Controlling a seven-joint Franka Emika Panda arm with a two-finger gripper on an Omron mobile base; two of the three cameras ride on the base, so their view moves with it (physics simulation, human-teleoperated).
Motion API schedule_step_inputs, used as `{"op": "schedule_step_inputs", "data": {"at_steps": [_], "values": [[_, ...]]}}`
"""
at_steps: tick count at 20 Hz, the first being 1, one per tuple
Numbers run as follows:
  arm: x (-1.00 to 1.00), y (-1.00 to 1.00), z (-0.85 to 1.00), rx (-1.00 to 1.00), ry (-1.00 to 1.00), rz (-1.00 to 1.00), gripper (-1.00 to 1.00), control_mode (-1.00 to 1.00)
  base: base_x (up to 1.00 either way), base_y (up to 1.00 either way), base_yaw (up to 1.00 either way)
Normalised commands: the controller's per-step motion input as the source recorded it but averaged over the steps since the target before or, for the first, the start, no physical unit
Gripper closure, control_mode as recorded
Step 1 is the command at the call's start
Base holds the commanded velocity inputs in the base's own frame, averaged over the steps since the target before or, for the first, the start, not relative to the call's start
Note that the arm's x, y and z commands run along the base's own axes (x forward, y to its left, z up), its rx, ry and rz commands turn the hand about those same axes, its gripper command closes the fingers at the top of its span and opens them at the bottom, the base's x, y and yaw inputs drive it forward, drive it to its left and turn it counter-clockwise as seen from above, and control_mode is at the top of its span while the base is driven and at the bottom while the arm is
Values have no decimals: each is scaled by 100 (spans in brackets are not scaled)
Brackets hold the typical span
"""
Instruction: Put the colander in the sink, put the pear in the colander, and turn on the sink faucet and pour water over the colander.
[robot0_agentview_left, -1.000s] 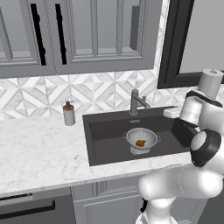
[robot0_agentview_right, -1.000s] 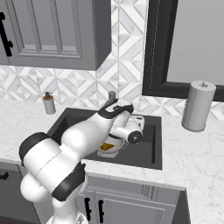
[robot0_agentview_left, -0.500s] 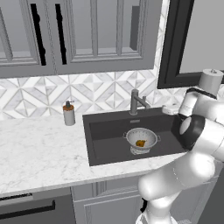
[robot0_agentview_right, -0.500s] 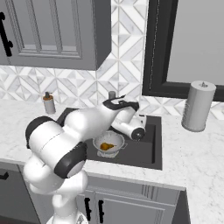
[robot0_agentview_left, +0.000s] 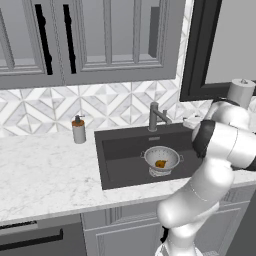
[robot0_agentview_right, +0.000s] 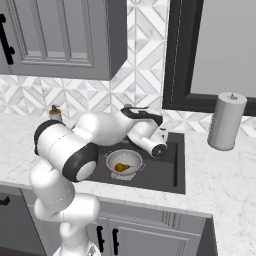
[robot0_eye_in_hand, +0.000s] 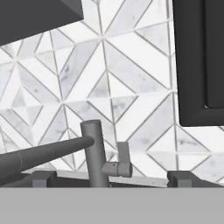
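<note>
The silver colander (robot0_agentview_left: 161, 160) (robot0_agentview_right: 123, 163) stands in the dark sink (robot0_agentview_left: 125, 147) (robot0_agentview_right: 169, 167), and the golden-brown pear (robot0_agentview_left: 160, 163) (robot0_agentview_right: 120, 167) lies inside it. At the back rim rises the sink faucet (robot0_agentview_left: 154, 117) (robot0_eye_in_hand: 95, 153), its spout (robot0_eye_in_hand: 43, 153) reaching forward and its side lever (robot0_eye_in_hand: 121, 165) sticking out right. No water runs from it. My gripper (robot0_agentview_left: 192, 122) (robot0_eye_in_hand: 111, 179) is open, level with the faucet and facing it from the right, holding nothing. The lever sits between the two fingertips (robot0_eye_in_hand: 41, 178) but farther back, untouched.
A grey soap pump bottle (robot0_agentview_left: 78, 130) (robot0_agentview_right: 55, 114) stands on the white marble counter (robot0_agentview_left: 45, 175) left of the sink. A paper towel roll (robot0_agentview_left: 241, 92) (robot0_agentview_right: 226, 121) stands right of it. Wall cabinets hang above, and a dark window frame (robot0_eye_in_hand: 197, 61) is at the right.
The hand has swung from the sink's right side toward the faucet and now faces it. The jaws stayed open. Colander and pear have not moved.
</note>
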Motion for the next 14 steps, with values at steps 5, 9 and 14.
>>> {"op": "schedule_step_inputs", "data": {"at_steps": [5,9,14], "values": [[9,0,-8,0,-1,0,-100,-100,0,0,0],[7,0,-19,0,0,0,-100,-100,0,0,0],[9,0,-19,0,0,0,-100,-100,0,0,0]]}}
